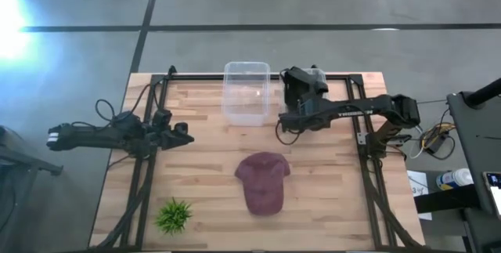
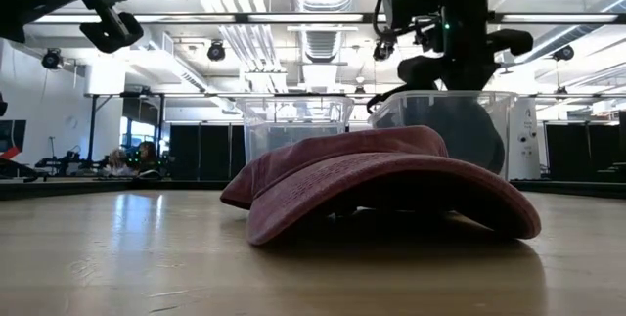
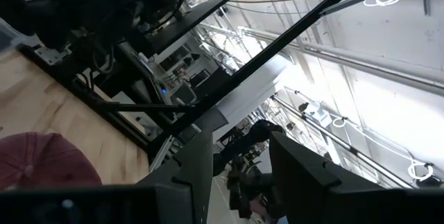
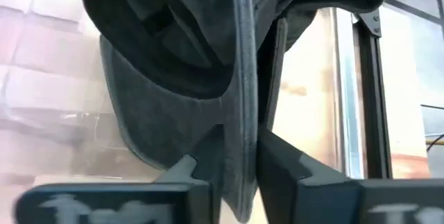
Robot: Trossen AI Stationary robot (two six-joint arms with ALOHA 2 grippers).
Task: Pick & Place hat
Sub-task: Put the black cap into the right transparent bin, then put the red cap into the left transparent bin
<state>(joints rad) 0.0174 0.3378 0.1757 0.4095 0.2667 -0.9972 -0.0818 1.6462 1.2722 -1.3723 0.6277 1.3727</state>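
Observation:
A dark grey cap (image 4: 166,92) fills the right wrist view, and my right gripper (image 4: 241,144) is shut on it. In the low view this cap (image 2: 460,130) shows through the wall of a clear bin (image 2: 391,111) under my right gripper (image 1: 301,88) at the table's far side. A maroon cap (image 1: 262,181) lies crown up on the wood at the table's middle, nearer the front edge; nothing touches it. My left gripper (image 1: 184,134) waits open over the table's left side, its fingers (image 3: 198,161) raised and pointing toward the right. My right gripper pinches the grey cap's brim (image 4: 239,99) between its two fingers (image 4: 201,161), edge-on, so the brim's thin rim runs up between them. It comes from above. The cap hangs below the fingers inside the clear bin; whether it rests on the bin's floor I cannot tell.
A second clear bin (image 1: 246,92) stands open on the far middle of the table, left of my right gripper. A small green plant (image 1: 174,215) sits at the near left corner. Dark frame rails (image 1: 368,167) run along both sides of the table.

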